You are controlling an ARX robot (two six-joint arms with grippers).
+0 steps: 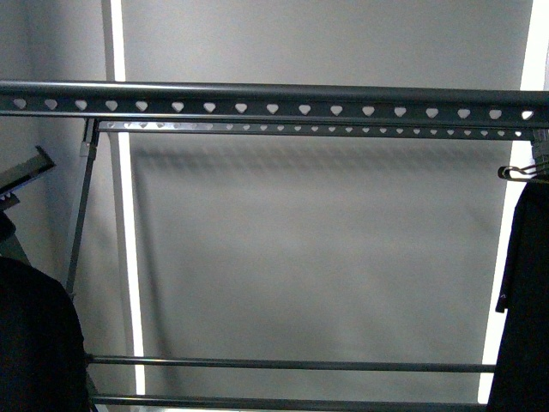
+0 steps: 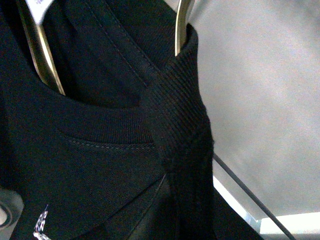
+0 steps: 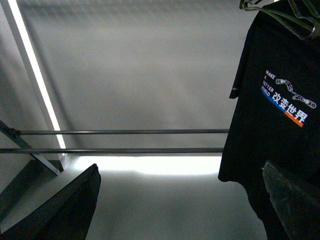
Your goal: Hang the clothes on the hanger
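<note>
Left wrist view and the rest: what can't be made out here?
Left gripper: out of sight; black T-shirt collar fills the left wrist view.
Metal hanger in that collar: top cut off by the edge.
Hung T-shirt, front view: cut by the right edge, print hidden.
Dark mass, front view lower left: too dark to identify.

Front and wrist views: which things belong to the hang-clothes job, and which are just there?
Job: black T-shirt on its metal clothes hanger; rack rail with heart-shaped holes.
Bystanders: printed T-shirt hanging at the right; lower crossbars; grey backdrop.
</note>
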